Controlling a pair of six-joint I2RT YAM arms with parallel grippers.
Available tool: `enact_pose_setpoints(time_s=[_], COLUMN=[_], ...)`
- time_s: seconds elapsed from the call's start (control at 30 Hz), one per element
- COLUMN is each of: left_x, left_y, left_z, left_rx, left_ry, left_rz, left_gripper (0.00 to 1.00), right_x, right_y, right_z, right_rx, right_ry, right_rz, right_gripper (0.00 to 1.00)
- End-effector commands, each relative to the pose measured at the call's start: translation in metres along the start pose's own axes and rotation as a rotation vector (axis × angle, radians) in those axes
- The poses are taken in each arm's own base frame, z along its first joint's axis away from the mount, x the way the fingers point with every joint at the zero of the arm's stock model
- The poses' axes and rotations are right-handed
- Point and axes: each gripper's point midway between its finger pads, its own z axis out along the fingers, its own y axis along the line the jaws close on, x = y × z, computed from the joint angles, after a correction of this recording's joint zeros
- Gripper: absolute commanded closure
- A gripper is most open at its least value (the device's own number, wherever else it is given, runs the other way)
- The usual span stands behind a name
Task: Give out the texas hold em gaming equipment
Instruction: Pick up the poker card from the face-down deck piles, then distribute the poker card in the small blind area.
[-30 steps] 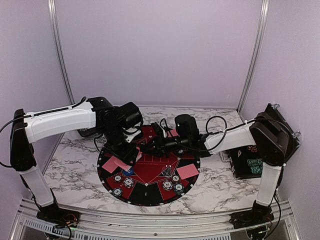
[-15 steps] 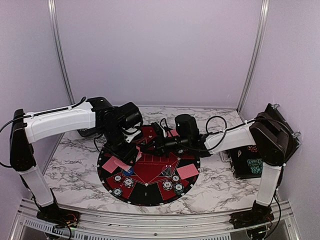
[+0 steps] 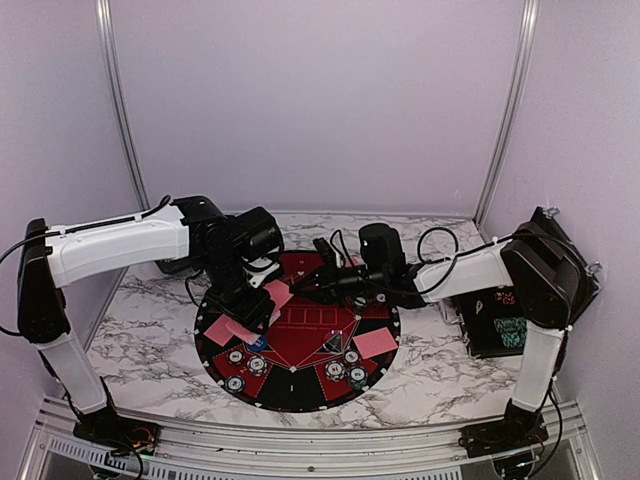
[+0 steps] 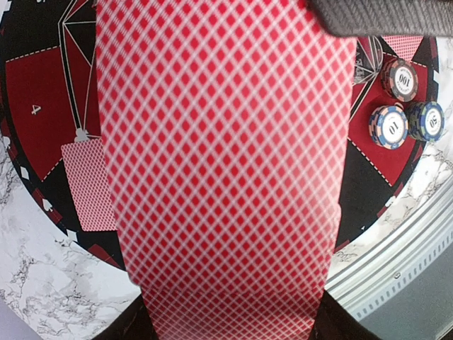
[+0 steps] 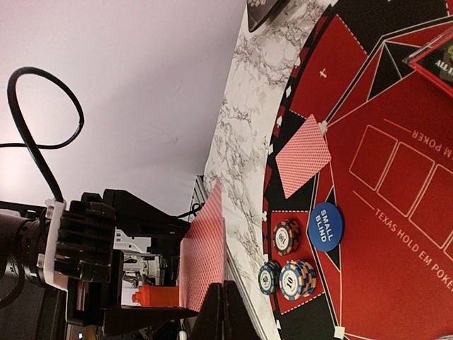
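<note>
We are listing the mat [image 3: 300,402] as carrying only some of the things, the left gripper [image 3: 260,303] clamping one card [image 4: 226,163] above it, the right gripper [image 5: 225,301] hanging closed on nothing, two loose cards [image 3: 225,328] lying face down on the mat, chips [image 5: 290,273] clustering near its edge, and a blue marker [image 5: 326,227] sitting just beside them.

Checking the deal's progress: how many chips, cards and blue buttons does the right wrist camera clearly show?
Chips: 3
Cards: 2 (flat card, held card)
Blue small blind button: 1
Total: 6
</note>
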Motion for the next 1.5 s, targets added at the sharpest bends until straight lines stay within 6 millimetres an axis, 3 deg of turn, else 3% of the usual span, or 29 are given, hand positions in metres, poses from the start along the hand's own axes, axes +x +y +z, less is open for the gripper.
enact_pose_setpoints(time_s=[0.0, 0.4, 0.67, 0.97, 1.47], left_x=[0.008, 0.021, 0.029, 0.033, 0.031], left_y=[0.002, 0.007, 0.013, 0.018, 0.018], left_z=[-0.014, -0.011, -0.016, -0.024, -0.028], left_rx=[-0.003, -0.007, -0.024, -0.029, -0.024], left_ry=[-0.02, -0.012, -0.028, -0.052, -0.055], left_rz=[-0.009, -0.038, -0.062, -0.077, -0.082], left_gripper=[0.47, 0.47, 0.47, 0.47, 0.47], right_x=[-0.014, -0.033, -0.046, -0.057, -0.035], right_y=[0.021, 0.014, -0.001, -0.02, -0.061], right_z=[-0.015, -0.03, -0.021, 0.02, 0.109], right_rx=[-0.037, -0.023, 0.004, 0.027, 0.049], right_ry=[-0.054, -0.106, -0.113, -0.097, -0.03], right_rz=[-0.038, -0.043, -0.052, -0.084, -0.104], right_gripper=[1.0, 1.0, 1.0, 1.0, 1.0])
